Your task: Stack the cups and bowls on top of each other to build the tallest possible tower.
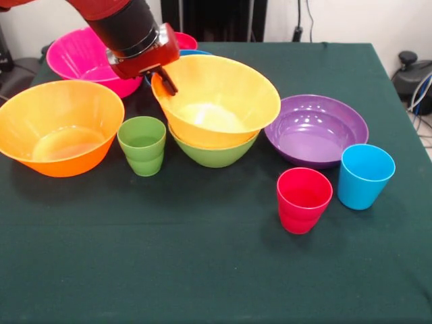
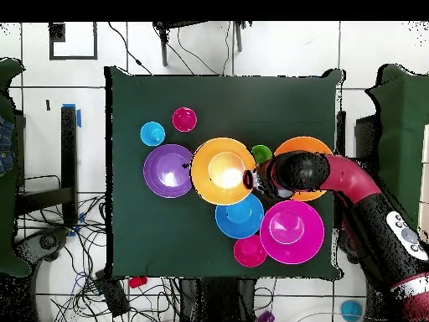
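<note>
The tower is a large orange bowl [image 1: 216, 94] [image 2: 222, 171] sitting tilted in the green bowl [image 1: 214, 154] at the table's middle. My gripper [image 1: 165, 79] [image 2: 249, 179] is shut on the orange bowl's rim on the robot's side, which stands higher than the opposite rim. The second orange bowl [image 1: 61, 131] [image 2: 303, 144] stands apart, with the green cup [image 1: 142, 145] [image 2: 261, 153] between it and the tower. The purple bowl [image 1: 316, 129] [image 2: 167, 170], red cup [image 1: 304, 200] [image 2: 184, 119] and light blue cup [image 1: 364, 175] [image 2: 152, 133] stand on the other side.
The pink bowl [image 1: 77, 54] [image 2: 292, 231], blue bowl [image 1: 196, 52] [image 2: 240, 216] and small red bowl [image 1: 185, 39] [image 2: 250, 251] stand behind the tower near the robot, partly hidden by my arm in the front view. A dark green cloth [image 1: 202, 270] covers the table.
</note>
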